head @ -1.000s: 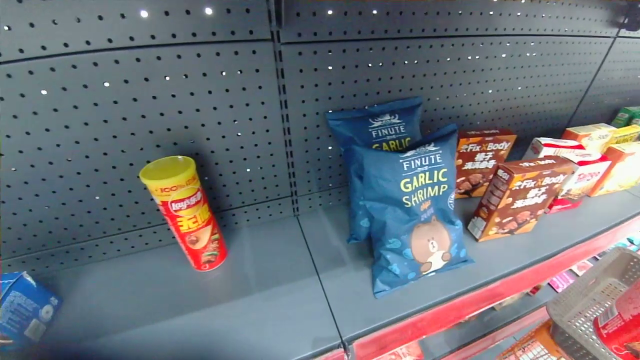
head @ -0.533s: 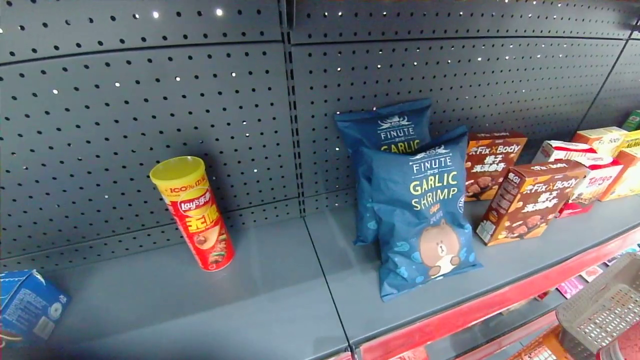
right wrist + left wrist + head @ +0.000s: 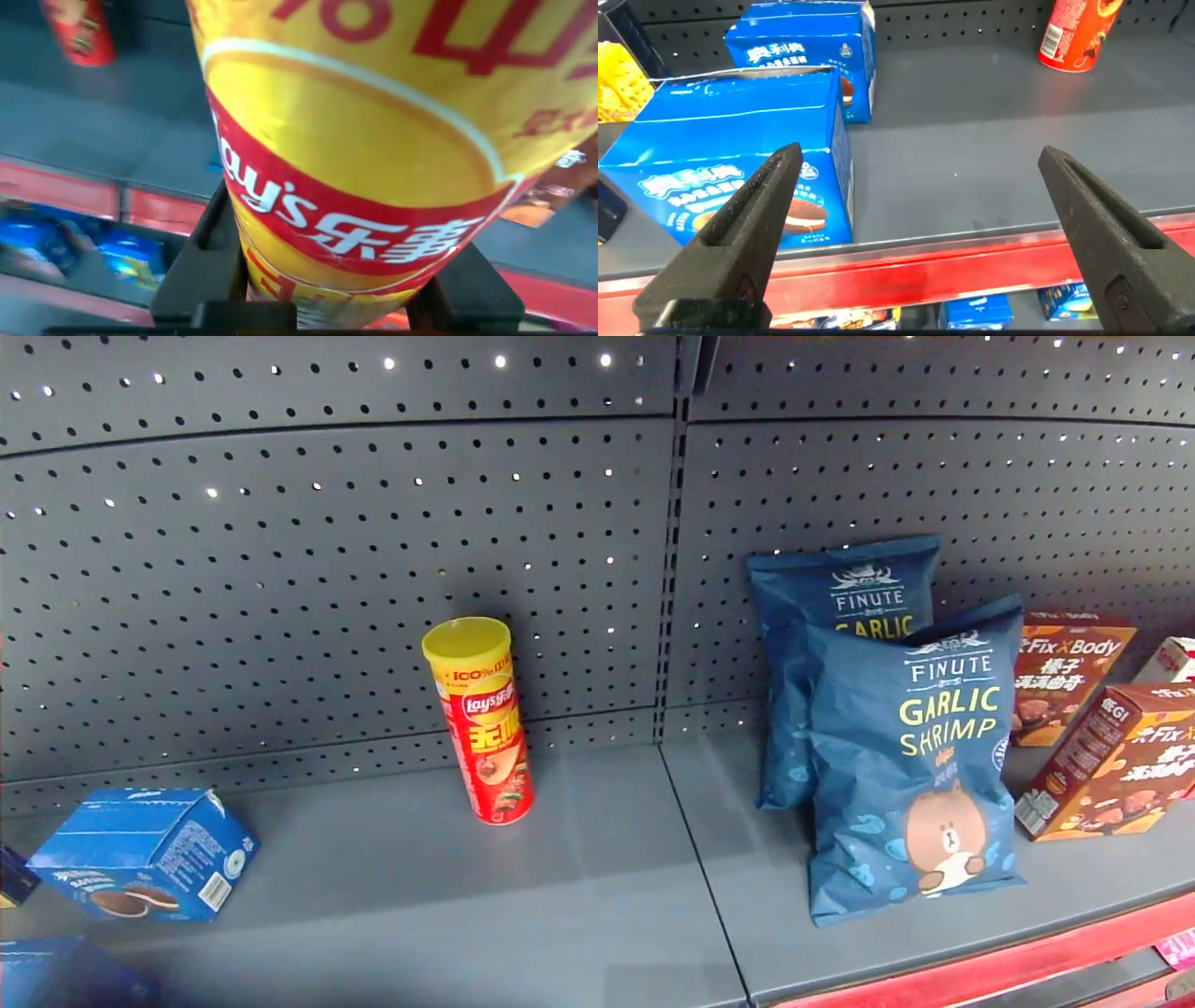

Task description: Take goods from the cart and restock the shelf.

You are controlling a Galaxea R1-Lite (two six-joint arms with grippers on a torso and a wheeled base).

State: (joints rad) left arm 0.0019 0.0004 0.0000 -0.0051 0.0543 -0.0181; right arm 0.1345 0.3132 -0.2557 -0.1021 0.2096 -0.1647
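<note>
A red and yellow chips can (image 3: 482, 721) stands upright on the grey shelf (image 3: 560, 896), close to the pegboard back wall. A second chips can (image 3: 374, 140) of the same kind sits in my right gripper (image 3: 336, 299), which is shut on it in front of the shelf's red front edge. Farther off in the right wrist view is the standing can (image 3: 79, 33). My left gripper (image 3: 920, 159) hangs open before the shelf's left part, with nothing between its fingers. The standing can (image 3: 1074, 33) is beyond it.
Two blue cookie boxes (image 3: 738, 182) (image 3: 808, 51) sit on the shelf's left end, one also in the head view (image 3: 145, 854). Two blue shrimp-chip bags (image 3: 910, 756) lean at the right, then brown snack boxes (image 3: 1111, 761). Bare shelf lies on either side of the standing can.
The head camera has swung to the left, so the whole picture has shifted right; the basket at lower right has left the picture. Nothing on the shelf has moved.
</note>
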